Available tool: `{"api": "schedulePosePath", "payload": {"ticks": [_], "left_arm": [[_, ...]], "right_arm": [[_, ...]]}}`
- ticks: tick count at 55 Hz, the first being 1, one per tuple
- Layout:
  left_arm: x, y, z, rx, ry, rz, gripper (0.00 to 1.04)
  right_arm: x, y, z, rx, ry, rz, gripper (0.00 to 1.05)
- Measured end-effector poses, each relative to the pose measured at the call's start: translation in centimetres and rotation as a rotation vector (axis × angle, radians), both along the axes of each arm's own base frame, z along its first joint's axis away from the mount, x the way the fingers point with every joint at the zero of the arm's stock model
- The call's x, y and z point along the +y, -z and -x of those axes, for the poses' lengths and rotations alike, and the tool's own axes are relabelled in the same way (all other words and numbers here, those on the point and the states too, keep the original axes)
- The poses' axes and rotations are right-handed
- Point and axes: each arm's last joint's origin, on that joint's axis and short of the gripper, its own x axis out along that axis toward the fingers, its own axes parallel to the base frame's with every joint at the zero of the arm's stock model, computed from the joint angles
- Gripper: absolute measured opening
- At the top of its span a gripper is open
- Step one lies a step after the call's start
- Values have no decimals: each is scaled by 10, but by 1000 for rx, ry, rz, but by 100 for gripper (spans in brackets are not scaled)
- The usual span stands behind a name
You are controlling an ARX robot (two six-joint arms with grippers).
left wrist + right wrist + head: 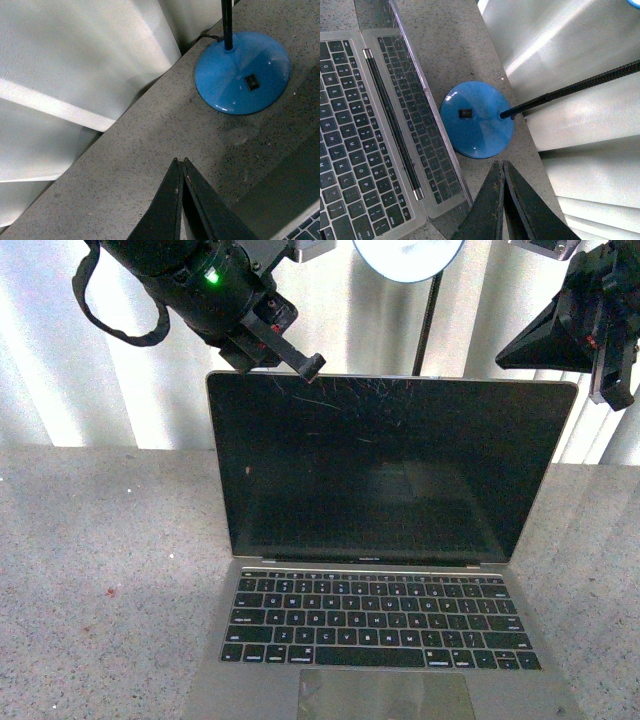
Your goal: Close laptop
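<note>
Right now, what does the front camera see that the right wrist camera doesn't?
Only the front view: the scratched black screen face-on, the trackpad, and the left gripper by the lid's top edge. Only the right wrist view: the blue lamp base with its switch. Both: the open laptop and its keyboard.

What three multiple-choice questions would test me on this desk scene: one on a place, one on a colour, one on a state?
1. Where does the lamp base stand relative to the laptop? A on its keyboard; B in front of it; C behind its screen.
2. What colour is the lamp base? A blue; B red; C green.
3. What state is the laptop in? A shut flat; B open, screen dark; C open, screen lit.

Answers:
1. C, the right wrist view shows it beyond the screen.
2. A, it is blue in both wrist views.
3. B, the screen stands up over the keys and is black.
</note>
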Motion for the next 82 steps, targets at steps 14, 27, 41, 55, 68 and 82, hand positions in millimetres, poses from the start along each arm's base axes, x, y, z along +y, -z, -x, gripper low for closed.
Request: {"api": "schedulePosePath", "payload": {"ticks": [14, 27, 41, 55, 68, 82], "left_arm": [[0, 1, 2, 22, 38, -20, 4], [1, 1, 7, 28, 48, -24, 4], [3, 2, 12, 38, 54, -30, 4], [4, 4, 19, 48, 79, -32, 4], [6, 14, 27, 113, 111, -15, 4], [8, 21, 35, 151, 117, -25, 4]], "right_arm": [[6, -2, -4, 3, -22, 27, 3], [7, 6, 1, 40, -43, 47, 3], [7, 7, 6, 44, -57, 62, 3], [7, 9, 9, 62, -75, 77, 3], [12, 18, 18, 101, -113, 117, 3], [18, 24, 34, 139, -161, 141, 3]]}}
